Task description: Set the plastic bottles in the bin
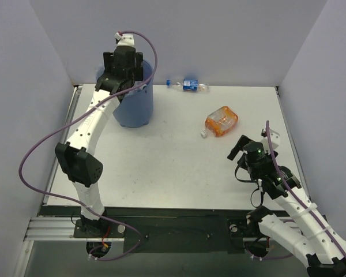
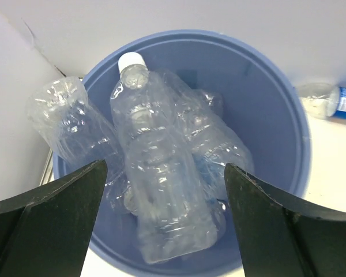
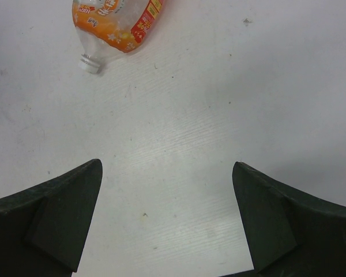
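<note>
Left jaws stand released right above the bin (image 2: 277,104), gripping nothing; right jaws hang spread over the desk (image 3: 179,115), empty too. I see clear bottles (image 2: 161,190) piled in the bin, with a tilted bottle (image 2: 66,118) poking over its rim. A blue-label bottle (image 1: 188,85) and an orange bottle (image 3: 118,23) lie out on the desk. My worry: dropping another onto that crowded pile could knock the tilted bottle out
</note>
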Robot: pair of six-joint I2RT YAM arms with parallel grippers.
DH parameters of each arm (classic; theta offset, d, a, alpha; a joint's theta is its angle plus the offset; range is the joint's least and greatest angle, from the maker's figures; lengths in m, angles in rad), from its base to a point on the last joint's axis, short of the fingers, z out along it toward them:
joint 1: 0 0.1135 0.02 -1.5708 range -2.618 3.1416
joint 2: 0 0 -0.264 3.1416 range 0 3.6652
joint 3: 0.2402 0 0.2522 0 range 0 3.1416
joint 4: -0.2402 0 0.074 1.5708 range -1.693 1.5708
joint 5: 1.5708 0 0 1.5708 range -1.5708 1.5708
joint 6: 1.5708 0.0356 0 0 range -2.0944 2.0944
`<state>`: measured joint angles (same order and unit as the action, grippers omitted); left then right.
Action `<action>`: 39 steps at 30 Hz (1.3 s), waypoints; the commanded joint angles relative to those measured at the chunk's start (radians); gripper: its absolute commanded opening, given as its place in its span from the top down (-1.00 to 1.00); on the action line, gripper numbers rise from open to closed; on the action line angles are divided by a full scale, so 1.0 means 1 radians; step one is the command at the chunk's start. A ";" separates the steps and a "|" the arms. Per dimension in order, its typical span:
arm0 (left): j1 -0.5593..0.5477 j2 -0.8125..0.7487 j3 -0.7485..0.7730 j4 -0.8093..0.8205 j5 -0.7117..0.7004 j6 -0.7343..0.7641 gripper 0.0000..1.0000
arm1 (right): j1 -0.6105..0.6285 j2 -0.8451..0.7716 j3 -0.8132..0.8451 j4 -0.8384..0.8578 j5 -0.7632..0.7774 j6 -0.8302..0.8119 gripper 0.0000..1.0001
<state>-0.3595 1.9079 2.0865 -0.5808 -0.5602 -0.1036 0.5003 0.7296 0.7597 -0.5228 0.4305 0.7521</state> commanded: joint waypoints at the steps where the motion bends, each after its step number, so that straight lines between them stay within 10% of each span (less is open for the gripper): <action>1: -0.022 -0.122 0.069 -0.025 0.009 0.012 -0.89 | 0.027 0.016 -0.020 0.017 0.030 0.029 -0.79; 15: 0.007 -0.196 0.069 -0.191 -0.096 -0.288 -0.50 | 0.067 0.010 -0.033 0.017 0.074 0.039 -0.79; 24: 0.155 -0.447 -0.302 -0.079 0.011 -0.632 -0.48 | 0.069 0.027 -0.025 0.018 0.077 0.020 -0.79; 39: 0.154 -0.855 -0.874 -0.013 0.385 -0.441 -0.52 | 0.067 0.086 0.084 -0.080 0.235 0.007 -1.00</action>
<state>-0.2020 1.1549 1.3582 -0.6636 -0.3908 -0.6235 0.5640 0.7994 0.7757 -0.5552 0.5510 0.7765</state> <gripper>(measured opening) 0.756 0.994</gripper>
